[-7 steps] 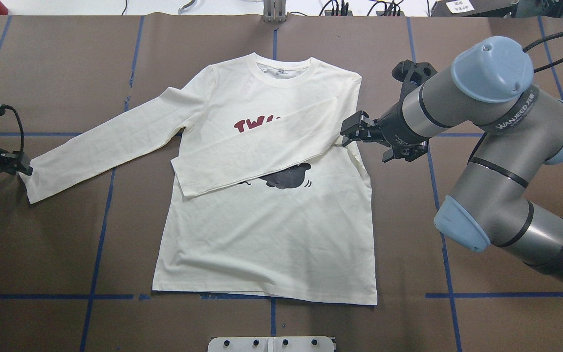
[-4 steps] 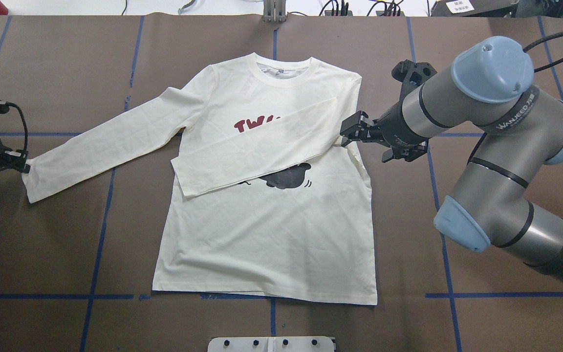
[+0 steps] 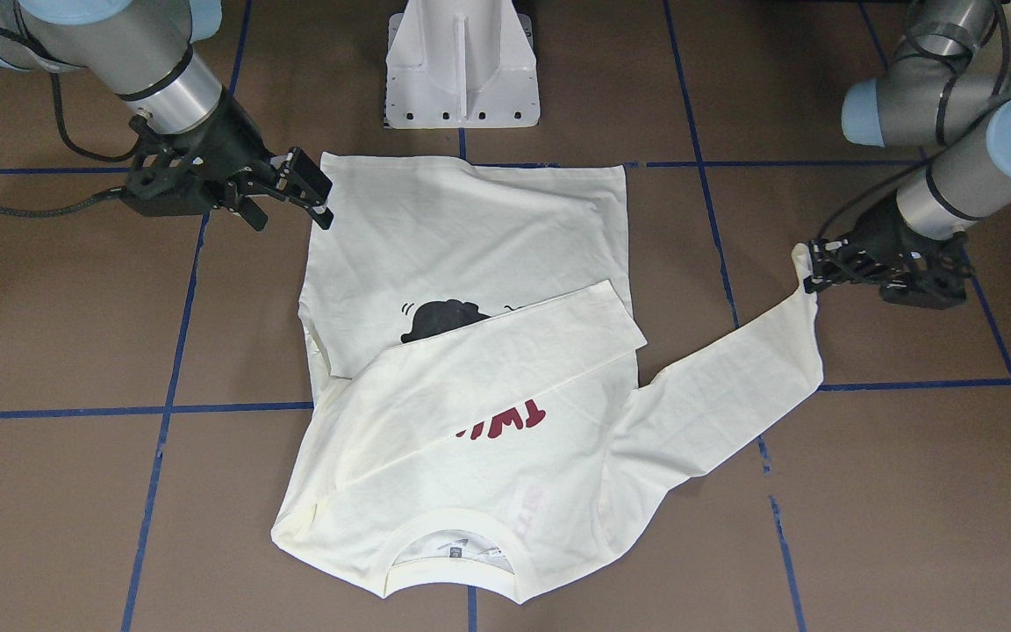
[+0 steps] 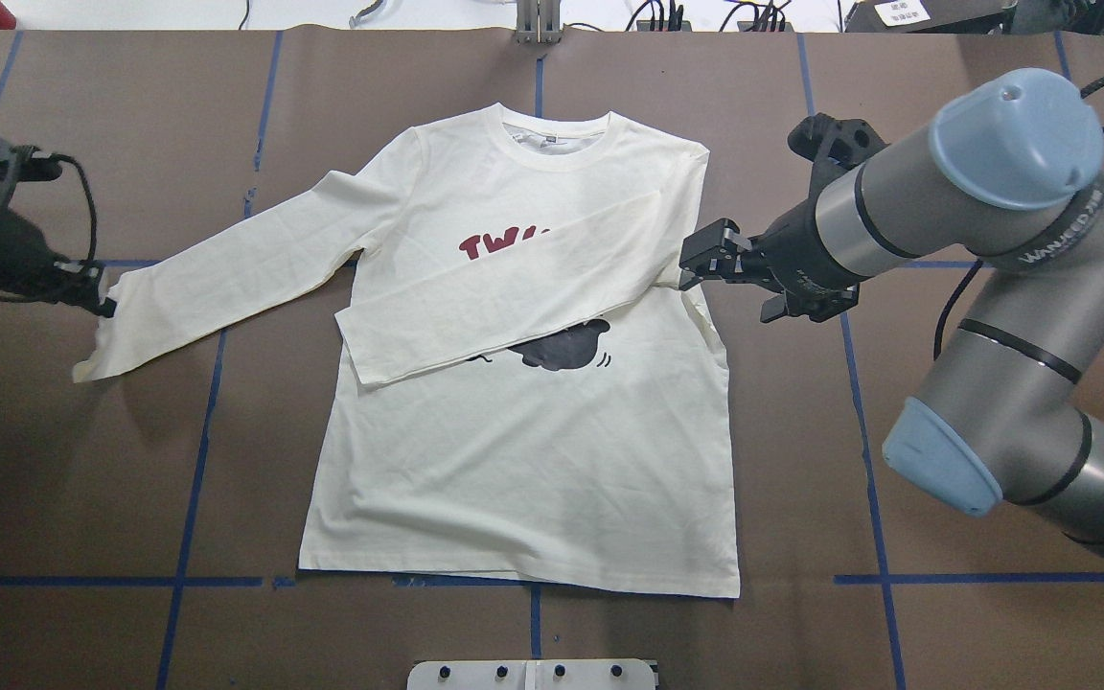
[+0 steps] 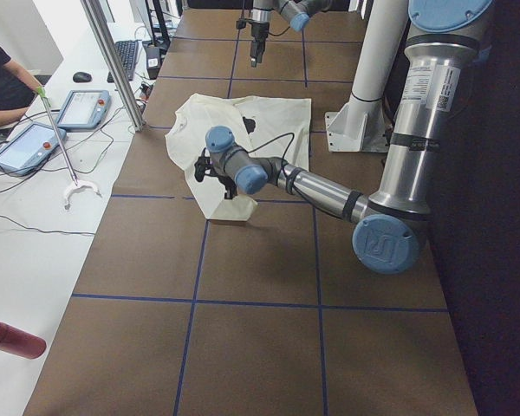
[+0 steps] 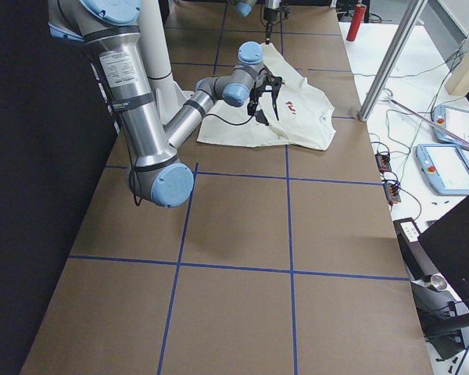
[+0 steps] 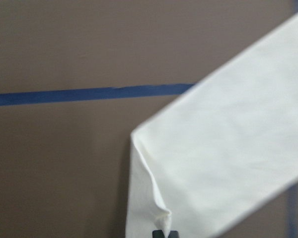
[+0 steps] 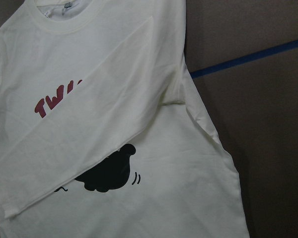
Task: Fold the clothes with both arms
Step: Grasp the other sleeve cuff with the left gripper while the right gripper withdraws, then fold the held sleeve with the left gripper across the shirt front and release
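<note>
Left fingers (image 4: pixel 100 299) clamp the cuff of a cream T-shirt's (image 4: pixel 514 460) outstretched sleeve (image 4: pixel 226 264), holding the soft, creased cloth raised above the brown, blue-taped worktop (image 4: pixel 801 632). Right fingers (image 3: pixel 308 180) stand spread and empty at the shirt's side edge. The garment lies flat, its other sleeve folded across the print.

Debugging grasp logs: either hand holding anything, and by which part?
Left hand pinches the cream-white long-sleeved T-shirt by the cuff of its outstretched sleeve; right hand holds nothing.
</note>
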`<state>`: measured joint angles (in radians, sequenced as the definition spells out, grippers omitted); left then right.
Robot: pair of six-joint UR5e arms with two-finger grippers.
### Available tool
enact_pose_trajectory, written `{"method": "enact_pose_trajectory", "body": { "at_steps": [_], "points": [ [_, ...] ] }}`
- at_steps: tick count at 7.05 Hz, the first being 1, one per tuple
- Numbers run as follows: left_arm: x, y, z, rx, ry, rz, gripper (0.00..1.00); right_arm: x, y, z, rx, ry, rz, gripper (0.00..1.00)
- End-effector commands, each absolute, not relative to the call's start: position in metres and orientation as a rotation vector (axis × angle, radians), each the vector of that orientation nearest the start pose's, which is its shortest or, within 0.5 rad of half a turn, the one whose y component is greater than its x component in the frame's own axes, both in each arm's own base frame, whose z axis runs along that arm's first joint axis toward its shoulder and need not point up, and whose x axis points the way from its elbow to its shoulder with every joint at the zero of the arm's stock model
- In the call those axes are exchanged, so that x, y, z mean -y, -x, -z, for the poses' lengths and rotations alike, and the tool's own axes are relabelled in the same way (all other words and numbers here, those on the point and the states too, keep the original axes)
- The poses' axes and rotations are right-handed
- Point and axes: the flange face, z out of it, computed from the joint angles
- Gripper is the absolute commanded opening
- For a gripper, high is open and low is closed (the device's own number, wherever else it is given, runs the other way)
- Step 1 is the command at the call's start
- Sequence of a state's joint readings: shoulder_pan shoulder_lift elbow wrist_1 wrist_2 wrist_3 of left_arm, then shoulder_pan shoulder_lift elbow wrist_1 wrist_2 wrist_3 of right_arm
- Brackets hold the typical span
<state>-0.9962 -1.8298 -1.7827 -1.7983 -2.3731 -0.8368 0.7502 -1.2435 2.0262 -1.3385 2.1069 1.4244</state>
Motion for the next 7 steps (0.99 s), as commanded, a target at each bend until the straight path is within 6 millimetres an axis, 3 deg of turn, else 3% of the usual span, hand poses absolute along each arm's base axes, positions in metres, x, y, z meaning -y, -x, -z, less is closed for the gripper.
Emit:
{"method": "enact_pose_trajectory", "body": {
  "at_steps": [1,2,3,4,5,6,7],
  "points": [
    [0.517,-0.352,-0.218,-1.091,0.099,0.037,0.00,0.418,0.316,-0.273,1.080,-0.018,-0.226,1.00],
    [0.537,-0.405,-0.151,-1.100,0.096,0.090,0.00,0.424,0.286,-0.297,1.050,-0.044,-0.205,1.00],
    [0.528,-0.473,-0.099,-1.110,0.112,0.092,0.00,0.431,0.248,-0.332,1.014,-0.068,-0.159,1.00],
    [0.516,-0.536,-0.069,-1.159,0.080,0.127,0.00,0.431,0.202,-0.367,0.980,-0.091,-0.121,1.00],
    [0.499,-0.606,-0.056,-1.180,0.100,0.175,0.00,0.429,0.168,-0.394,0.961,-0.104,-0.082,1.00],
    [0.484,-0.654,-0.043,-1.173,0.091,0.200,0.00,0.426,0.161,-0.402,0.951,-0.101,-0.084,1.00],
    [0.470,-0.677,-0.040,-1.172,0.075,0.202,0.00,0.423,0.159,-0.407,0.945,-0.093,-0.088,1.00]
  ]
}}
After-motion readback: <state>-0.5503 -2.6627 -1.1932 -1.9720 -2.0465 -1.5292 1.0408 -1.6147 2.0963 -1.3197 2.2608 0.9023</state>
